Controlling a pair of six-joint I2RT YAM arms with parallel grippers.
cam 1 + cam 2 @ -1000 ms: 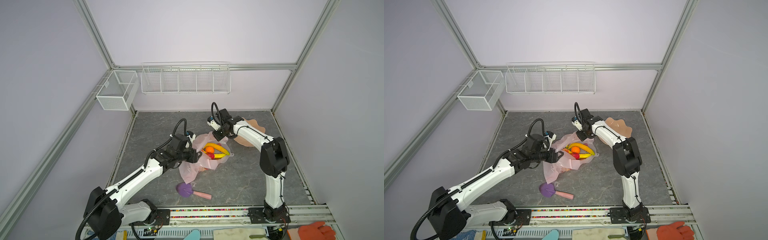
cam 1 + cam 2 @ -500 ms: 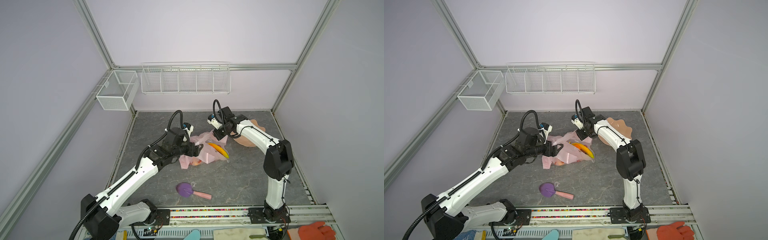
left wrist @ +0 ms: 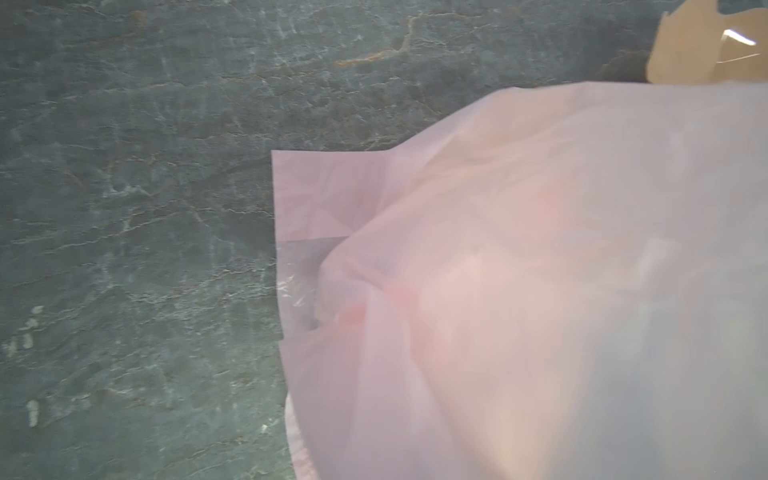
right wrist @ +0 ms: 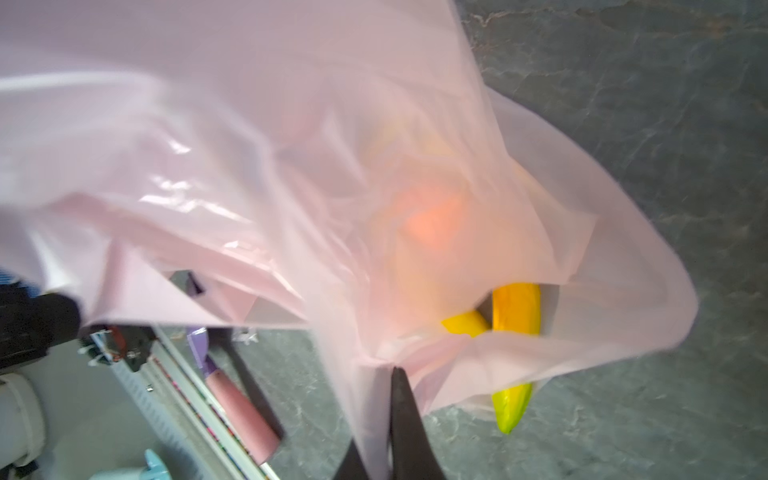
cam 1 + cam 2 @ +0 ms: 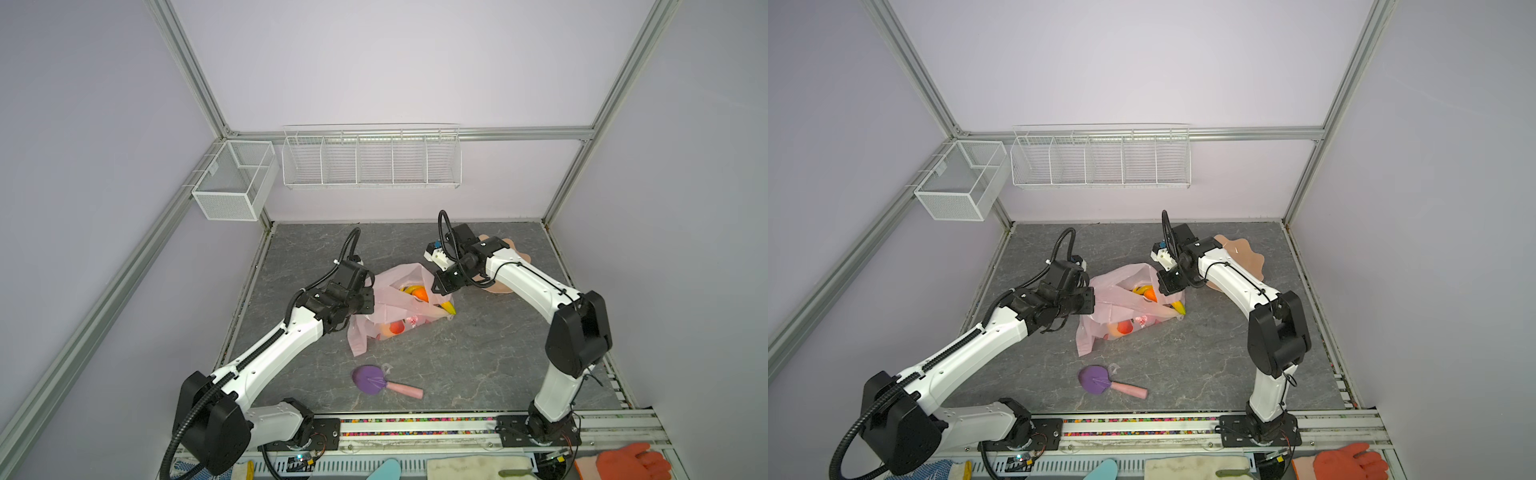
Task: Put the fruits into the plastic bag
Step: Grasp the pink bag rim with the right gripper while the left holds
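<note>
Two hands flank the plastic bag, which slumps mid-counter with its mouth gaping upward. The right hand has its fingers pressed together on a fold of pink film at the mouth's right rim (its wrist view shows the film nipped between the dark tips). The left hand sits against the opposite rim, but film blankets its own camera, so I cannot tell whether it is spread or pinching anything. Several fruits lie inside, with an orange and a yellow banana showing at the mouth. A second banana pokes its green tip out past the film's lower edge, over the counter.

Likely trouble: a lift or tug by the right hand could tilt that side and let the second banana slide free. The thin film may also slip from the pinch and collapse the mouth. If the left hand holds nothing, a one-sided pull would drag the whole bag.

Room is generous in front of the bag and to its right. The peach bowl lies just behind the right arm. The purple tool lies well apart, nearer the front rail.
</note>
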